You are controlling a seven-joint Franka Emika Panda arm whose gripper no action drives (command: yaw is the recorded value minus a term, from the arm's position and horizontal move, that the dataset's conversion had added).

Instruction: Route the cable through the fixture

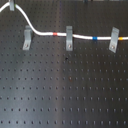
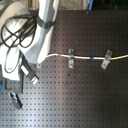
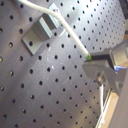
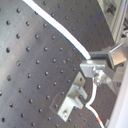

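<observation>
The white cable (image 1: pixel 42 33) arcs down from the first exterior view's upper left, then runs right past three grey fixtures. It passes close by the bent top of the left fixture (image 1: pixel 26 39). It lies across the middle fixture (image 1: pixel 69 38) and the right fixture (image 1: pixel 114 40). Its red-orange band (image 1: pixel 55 34) sits just left of the middle fixture and its blue band (image 1: pixel 93 37) lies between the middle and right ones. My gripper (image 3: pixel 90 60) is shut on the cable (image 3: pixel 75 41) near a fixture (image 3: pixel 42 27). It also shows in the second wrist view (image 4: pixel 90 62) and low beside the arm in the second exterior view (image 2: pixel 31 74).
The black perforated board (image 1: pixel 65 90) carries everything. The white arm (image 2: pixel 42 25) with looped black hoses stands at the second exterior view's left. A small dark object (image 2: pixel 15 100) lies near that board corner. A metal frame rail (image 4: pixel 117 20) shows beyond the board edge.
</observation>
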